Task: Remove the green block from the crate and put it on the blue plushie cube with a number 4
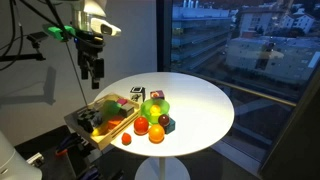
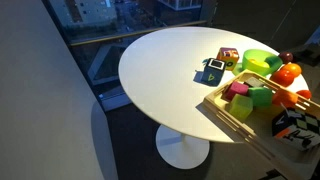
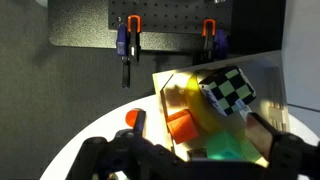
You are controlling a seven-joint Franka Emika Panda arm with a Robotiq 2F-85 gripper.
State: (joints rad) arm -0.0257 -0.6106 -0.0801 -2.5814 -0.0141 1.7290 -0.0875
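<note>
Resting in the crate (image 2: 228, 115), green block (image 2: 262, 97) shows no clear long axis.

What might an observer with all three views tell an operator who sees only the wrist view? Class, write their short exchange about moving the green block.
Operator: Where is my drop-off? I cannot see it.
Observer: In an exterior view, the blue plushie cube stands on the white table, apart from the crate.
Operator: How high am I?
Observer: In an exterior view, the gripper hangs above the crate, touching nothing.
</note>
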